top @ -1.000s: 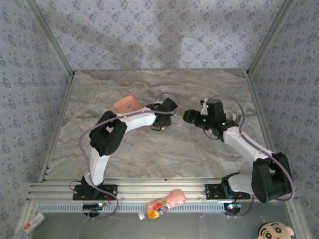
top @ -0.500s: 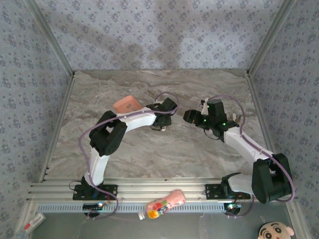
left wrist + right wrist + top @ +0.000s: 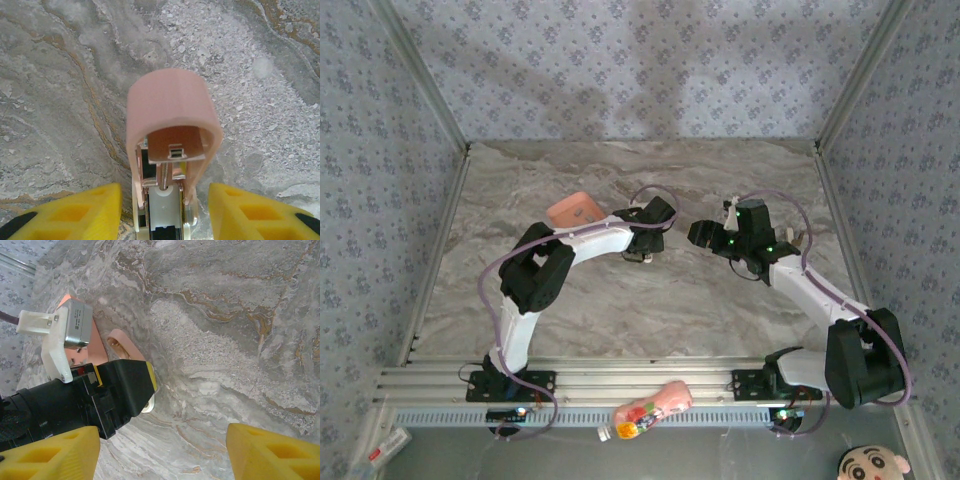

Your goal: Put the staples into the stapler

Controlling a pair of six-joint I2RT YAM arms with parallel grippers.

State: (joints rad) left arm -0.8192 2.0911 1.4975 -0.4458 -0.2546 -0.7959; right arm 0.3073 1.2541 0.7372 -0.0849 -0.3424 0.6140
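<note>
Stapler (image 3: pixel 170 110) lid up, magazine exposed; loaded or not, cannot tell. Left gripper (image 3: pixel 165 205) jaws parted either side, not touching it; right gripper (image 3: pixel 162 452) wide, empty.

Stapler (image 3: pixel 170 115): matt pink plastic shell, shiny silvery metal inside. Table (image 3: pixel 60 75): marble-look, smooth, dull sheen.
</note>
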